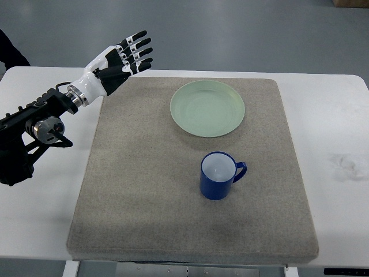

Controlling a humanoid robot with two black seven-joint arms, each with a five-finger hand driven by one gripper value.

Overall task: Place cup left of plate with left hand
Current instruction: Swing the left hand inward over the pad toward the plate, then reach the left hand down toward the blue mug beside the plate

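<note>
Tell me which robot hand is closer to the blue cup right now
Left. The left robot hand hangs open over the mat's far-left corner, well away from the blue cup, holding nothing. The right robot hand is not in view.

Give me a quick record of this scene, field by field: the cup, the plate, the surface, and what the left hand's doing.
cup: blue, upright, empty, handle toward picture right, below the plate
plate: pale green, empty, far centre of mat
mat: beige, on white table
left hand: fingers spread, holding nothing, above mat's far left corner
right hand: not in view
</note>
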